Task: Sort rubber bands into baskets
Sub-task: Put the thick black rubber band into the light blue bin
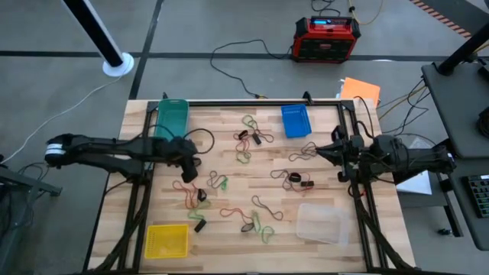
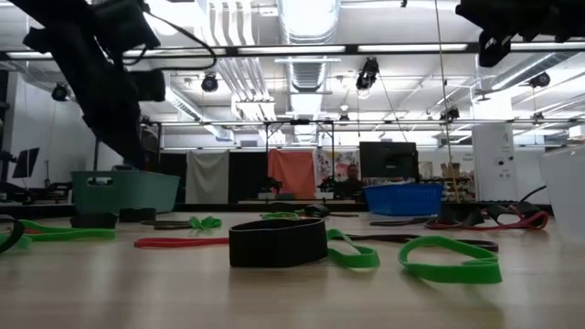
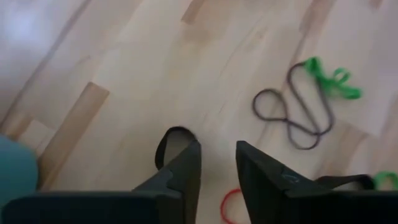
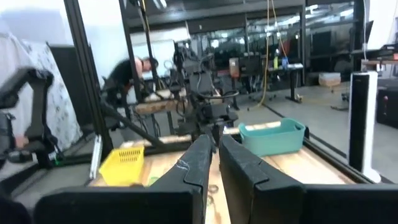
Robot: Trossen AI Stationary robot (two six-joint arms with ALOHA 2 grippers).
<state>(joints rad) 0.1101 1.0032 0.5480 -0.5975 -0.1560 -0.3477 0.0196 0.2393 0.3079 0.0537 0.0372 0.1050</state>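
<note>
Left pincer (image 1: pixel 189 169) sits over the left-centre of the surface (image 1: pixel 229 229), just in front of the teal basket (image 1: pixel 172 116). In its wrist view the fingers (image 3: pixel 186 168) stand slightly parted with nothing clamped between them; a black band (image 3: pixel 166 142) loops just beside one finger, touching or not I can't tell.

Other nearby rubber bands: a red loop (image 1: pixel 186 192) and a green one (image 1: pixel 221 183), lying just toward the front edge from the left pincer. A dark figure-eight band (image 3: pixel 292 115) lies a bit farther ahead, long axis roughly diagonal, its green neighbour (image 3: pixel 329 81) touching it at one end.

Right pincer (image 1: pixel 336 153) is parked high at the right edge, fingers nearly together, empty, beside the blue basket (image 1: pixel 296 121).

Left arm is clearly nearer the cluster. Yellow basket (image 1: pixel 166 241) and clear basket (image 1: pixel 319 223) sit at the front corners.
</note>
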